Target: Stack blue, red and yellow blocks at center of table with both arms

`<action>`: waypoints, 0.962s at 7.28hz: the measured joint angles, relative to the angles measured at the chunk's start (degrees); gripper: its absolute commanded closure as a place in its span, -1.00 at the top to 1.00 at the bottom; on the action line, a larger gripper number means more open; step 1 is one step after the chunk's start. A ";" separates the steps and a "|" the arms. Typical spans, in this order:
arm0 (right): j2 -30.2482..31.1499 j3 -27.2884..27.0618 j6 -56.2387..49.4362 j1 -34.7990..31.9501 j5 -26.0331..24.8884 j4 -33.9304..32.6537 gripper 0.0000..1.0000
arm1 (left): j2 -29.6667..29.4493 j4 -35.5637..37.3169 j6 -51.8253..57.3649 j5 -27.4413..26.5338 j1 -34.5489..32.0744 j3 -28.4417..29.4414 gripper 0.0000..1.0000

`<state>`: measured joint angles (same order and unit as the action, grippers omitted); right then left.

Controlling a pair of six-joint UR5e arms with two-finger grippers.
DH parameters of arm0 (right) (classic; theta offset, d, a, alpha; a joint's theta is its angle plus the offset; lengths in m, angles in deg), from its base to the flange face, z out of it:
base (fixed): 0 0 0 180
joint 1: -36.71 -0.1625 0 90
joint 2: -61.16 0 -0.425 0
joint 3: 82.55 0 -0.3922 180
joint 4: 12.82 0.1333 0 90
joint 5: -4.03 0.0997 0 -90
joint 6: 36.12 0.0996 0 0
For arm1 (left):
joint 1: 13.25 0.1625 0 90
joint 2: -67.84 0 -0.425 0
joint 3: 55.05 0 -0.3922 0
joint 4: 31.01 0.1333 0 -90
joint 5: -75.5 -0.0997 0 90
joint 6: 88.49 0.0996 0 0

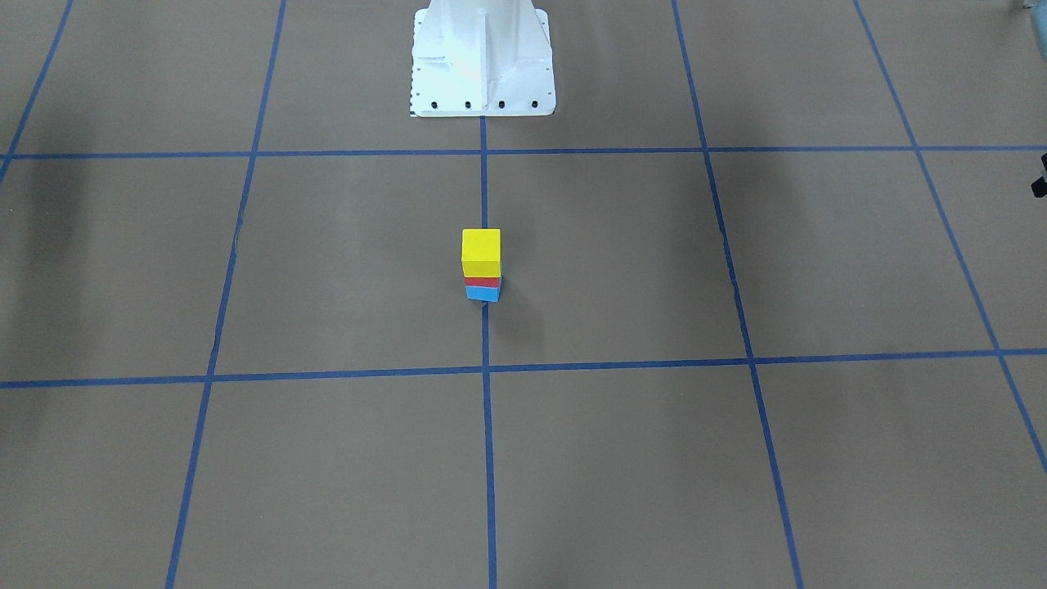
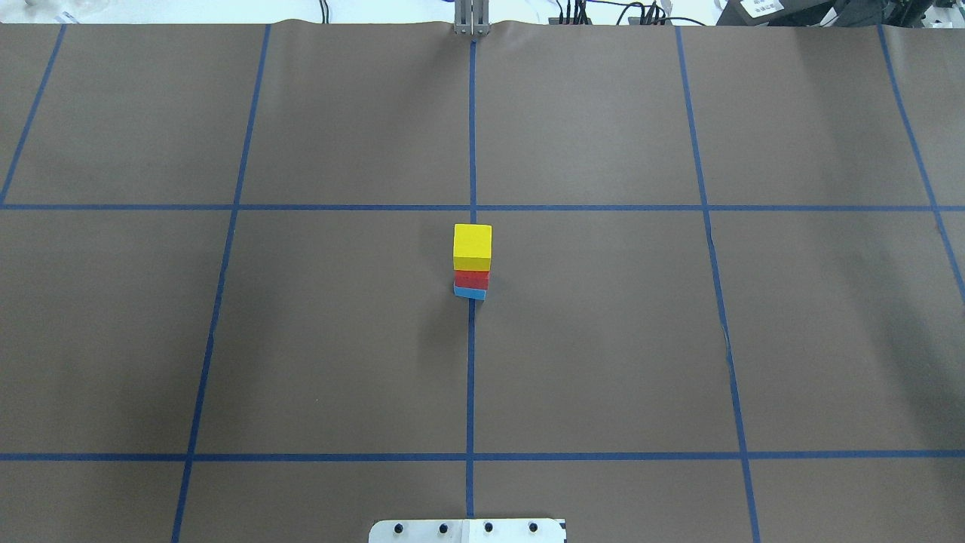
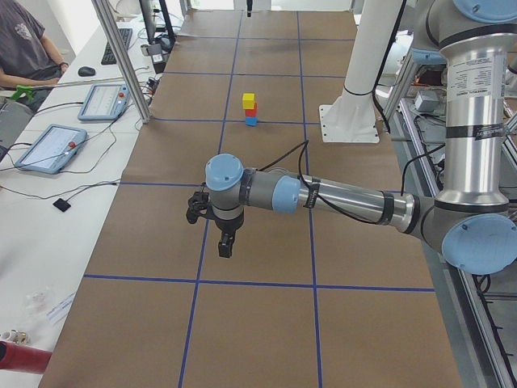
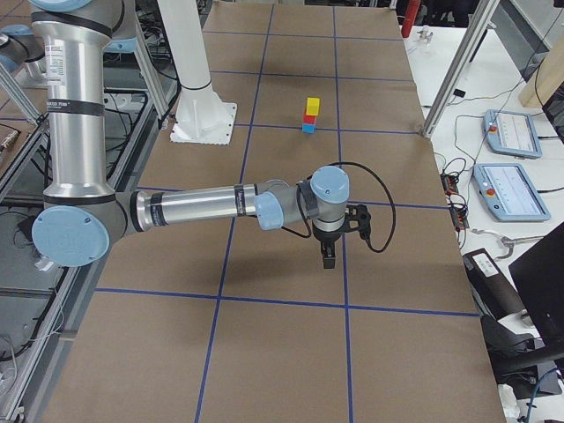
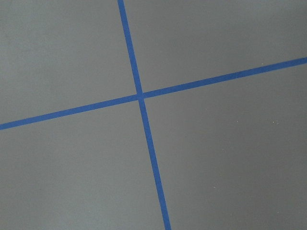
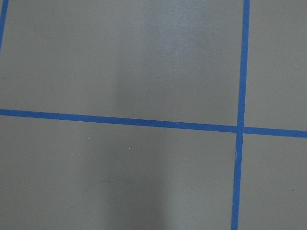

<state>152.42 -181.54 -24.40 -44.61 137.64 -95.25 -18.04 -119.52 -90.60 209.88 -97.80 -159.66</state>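
The three blocks stand as one stack at the table's centre, on the middle blue tape line: the yellow block (image 2: pixel 472 245) on top, the red block (image 2: pixel 471 280) under it, the blue block (image 2: pixel 468 292) at the bottom, turned slightly. The stack also shows in the front-facing view (image 1: pixel 481 249). My left gripper (image 3: pixel 226 242) hangs over the table's left end, far from the stack. My right gripper (image 4: pixel 329 256) hangs over the right end. Both show only in the side views, and they are open. The wrist views show only bare mat.
The white robot pedestal (image 1: pixel 483 65) stands at the robot's side of the table. Blue tape lines grid the brown mat (image 2: pixel 603 339). Tablets (image 3: pixel 50 147) and a seated operator (image 3: pixel 24 48) are beside the table's far edge, with metal frame posts (image 3: pixel 121 61) at the far edge.
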 measured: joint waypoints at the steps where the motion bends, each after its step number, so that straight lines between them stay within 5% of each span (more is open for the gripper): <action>1: -0.50 -0.15 -1.80 -0.53 -0.93 -1.61 0.99 | 0.00 -0.02 -0.06 0.01 0.00 0.00 0.99; 7: -1.16 -0.50 -2.93 -1.02 -2.63 -2.64 0.99 | -0.07 -0.42 -0.08 -0.19 0.08 0.01 0.99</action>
<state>151.26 -182.04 -27.33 -45.64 135.01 -97.89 -18.11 -119.93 -90.69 209.69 -97.71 -159.65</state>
